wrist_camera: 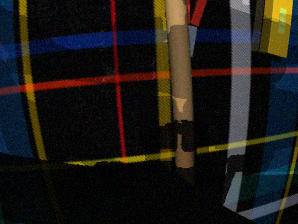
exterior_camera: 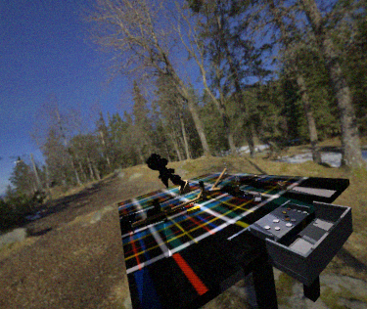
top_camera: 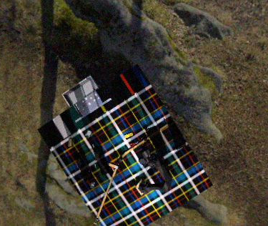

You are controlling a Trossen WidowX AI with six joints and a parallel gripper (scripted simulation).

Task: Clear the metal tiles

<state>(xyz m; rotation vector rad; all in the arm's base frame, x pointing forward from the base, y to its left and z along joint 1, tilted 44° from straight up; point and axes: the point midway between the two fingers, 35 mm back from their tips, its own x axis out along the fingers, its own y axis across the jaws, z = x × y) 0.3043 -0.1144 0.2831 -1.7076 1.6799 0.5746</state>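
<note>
Several small metal tiles (exterior_camera: pixel 277 228) lie on the steel bench plate (exterior_camera: pixel 302 213) (top_camera: pixel 83 110). The grey catch box (top_camera: pixel 88 84) (exterior_camera: pixel 315 259) is at its far end. A long wooden handle with a crosswise head, which looks like the long scraper (top_camera: pixel 106 192) (exterior_camera: pixel 219 180), lies on the table away from the arm. Another wooden rod (top_camera: pixel 135 148) (wrist_camera: pixel 181 75) lies nearer the arm and crosses the wrist view. My dark gripper (top_camera: pixel 144 157) is shut with nothing seen held. It is near the rod's side; its fingertips are lost in shadow.
A yellow block (top_camera: pixel 128 136) (wrist_camera: pixel 276 30) and a red piece (wrist_camera: pixel 199 12) are near the rod. A tan bracket (top_camera: pixel 139 187) is beside the arm, and a short tan piece (top_camera: pixel 164 127) is on its other side. Small dark objects are scattered on the tartan tabletop.
</note>
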